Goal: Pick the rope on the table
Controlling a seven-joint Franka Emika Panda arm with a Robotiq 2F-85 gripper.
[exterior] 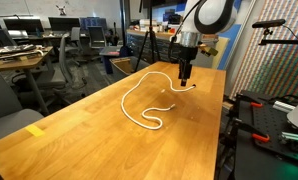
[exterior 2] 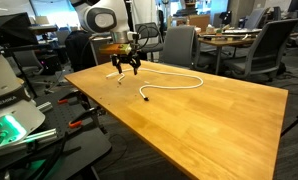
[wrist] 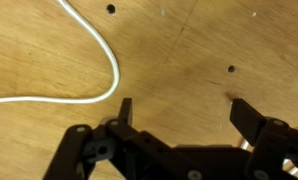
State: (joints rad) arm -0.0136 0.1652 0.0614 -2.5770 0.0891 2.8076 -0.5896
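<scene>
- Wrist view: the gripper has its fingers spread wide, with only bare table between them.
- The rope curves past the outer side of one finger, outside the gap and not touching.
- In both exterior views the rope lies looped on the table, with the gripper low near one end.

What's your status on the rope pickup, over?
Gripper open, hovering over table. Rope loose on table, outside jaws, unheld. Nothing blocking.

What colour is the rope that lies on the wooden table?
White. The rope shows most clearly in the wrist view.
</scene>
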